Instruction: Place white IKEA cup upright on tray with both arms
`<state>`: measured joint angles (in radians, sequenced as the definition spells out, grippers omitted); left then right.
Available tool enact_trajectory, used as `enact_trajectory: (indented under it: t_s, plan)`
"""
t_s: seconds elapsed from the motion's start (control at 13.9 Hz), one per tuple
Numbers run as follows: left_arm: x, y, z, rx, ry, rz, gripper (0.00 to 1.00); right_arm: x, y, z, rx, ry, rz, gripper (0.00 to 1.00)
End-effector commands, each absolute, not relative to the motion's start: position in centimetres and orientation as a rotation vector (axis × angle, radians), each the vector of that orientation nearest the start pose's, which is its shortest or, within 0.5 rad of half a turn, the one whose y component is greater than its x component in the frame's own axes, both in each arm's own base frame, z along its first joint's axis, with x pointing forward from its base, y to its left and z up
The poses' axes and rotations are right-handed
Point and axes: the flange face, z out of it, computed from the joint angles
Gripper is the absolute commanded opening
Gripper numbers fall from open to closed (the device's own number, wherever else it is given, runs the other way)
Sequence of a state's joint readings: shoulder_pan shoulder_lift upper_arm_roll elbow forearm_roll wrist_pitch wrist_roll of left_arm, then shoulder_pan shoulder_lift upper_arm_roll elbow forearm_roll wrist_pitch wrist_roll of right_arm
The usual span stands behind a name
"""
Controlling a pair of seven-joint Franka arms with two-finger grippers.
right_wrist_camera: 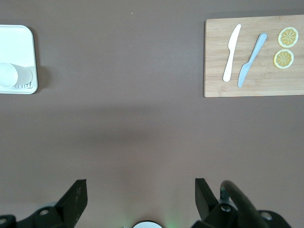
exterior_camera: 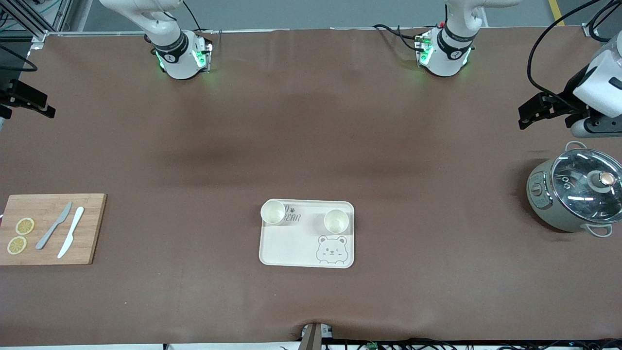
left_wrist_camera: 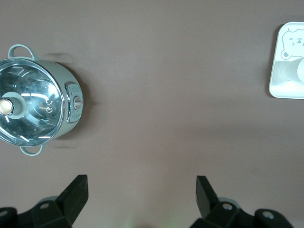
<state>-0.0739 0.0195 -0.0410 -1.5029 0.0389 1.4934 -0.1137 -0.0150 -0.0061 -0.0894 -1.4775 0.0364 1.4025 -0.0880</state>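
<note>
The cream tray (exterior_camera: 307,243) lies nearest the front camera at mid-table. Two white cups stand on it along its farther edge, mouths up: one cup (exterior_camera: 272,212) at the corner toward the right arm's end, the other cup (exterior_camera: 336,220) toward the left arm's end, above the bear drawing. Both appear upright and untouched, so placement looks complete, though the overhead angle leaves slight tilt unverified. Farther off, the left gripper (left_wrist_camera: 141,192) hangs over bare table beside the lidded pot (exterior_camera: 576,195), fingers wide and empty. The right gripper (right_wrist_camera: 140,194) hangs over bare table, spread wide, empty. Both arms wait.
</note>
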Motion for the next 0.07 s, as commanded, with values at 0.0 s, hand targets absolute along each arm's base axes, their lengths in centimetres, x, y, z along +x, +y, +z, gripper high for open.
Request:
enact_trajectory:
  t_s: [0.0]
  plan:
    - [54.82, -6.20, 64.45, -3.108, 0.008, 0.023, 1.00, 53.21, -5.52, 65.77, -3.080, 0.020, 0.104, 1.00]
